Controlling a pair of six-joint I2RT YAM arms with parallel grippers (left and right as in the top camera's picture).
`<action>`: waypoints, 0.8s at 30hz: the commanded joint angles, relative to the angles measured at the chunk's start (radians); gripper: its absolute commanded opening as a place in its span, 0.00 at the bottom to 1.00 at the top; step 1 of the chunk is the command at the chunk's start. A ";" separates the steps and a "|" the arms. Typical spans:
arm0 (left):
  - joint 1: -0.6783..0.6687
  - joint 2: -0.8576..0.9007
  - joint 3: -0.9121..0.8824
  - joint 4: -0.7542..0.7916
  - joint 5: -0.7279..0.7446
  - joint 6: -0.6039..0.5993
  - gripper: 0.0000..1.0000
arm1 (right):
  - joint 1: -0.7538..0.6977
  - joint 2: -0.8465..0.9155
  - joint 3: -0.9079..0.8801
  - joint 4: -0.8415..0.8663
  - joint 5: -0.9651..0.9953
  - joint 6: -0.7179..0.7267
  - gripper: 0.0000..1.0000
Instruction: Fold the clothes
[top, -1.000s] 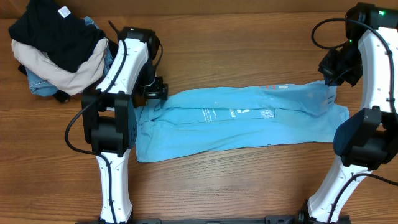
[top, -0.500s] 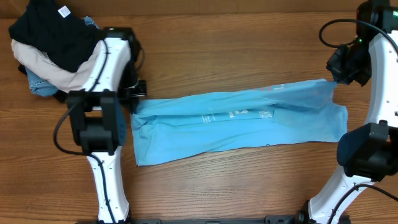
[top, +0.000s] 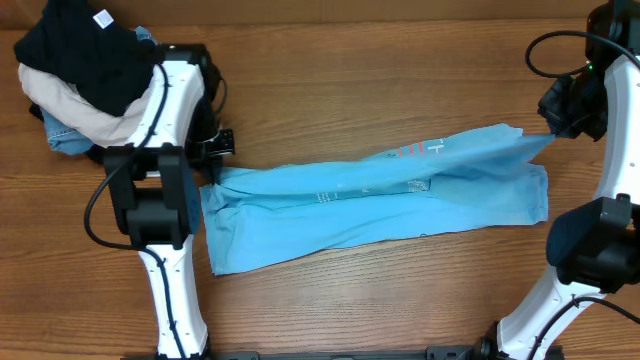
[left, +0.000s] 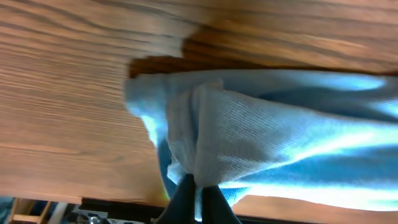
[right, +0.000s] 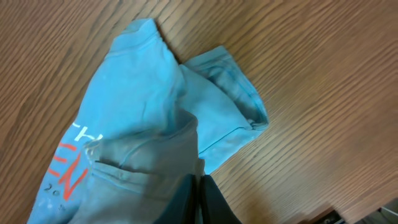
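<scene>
Across the middle of the table (top: 380, 300), the T-shirt (top: 370, 205) lies as a long band. Its far-edge ends are pinched by the closed left gripper (top: 212, 162) and right gripper (top: 550, 132). Both ends should travel evenly, keeping the cloth taut.

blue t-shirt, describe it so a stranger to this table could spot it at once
On the wooden table, look across the middle. The blue T-shirt lies stretched there in a long band. It alone is sky blue with white print and red lettering; the pile of clothes in the far left corner is black, cream and denim.
</scene>
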 joint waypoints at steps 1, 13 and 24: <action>-0.035 -0.005 -0.037 -0.005 0.028 0.019 0.04 | -0.050 -0.024 -0.001 0.003 0.003 0.005 0.07; -0.040 -0.025 -0.152 -0.005 0.008 0.019 0.04 | -0.056 -0.024 -0.001 0.042 -0.005 0.005 0.32; -0.040 -0.320 -0.151 -0.004 -0.085 -0.023 0.68 | -0.040 -0.024 -0.001 0.055 -0.096 -0.021 0.99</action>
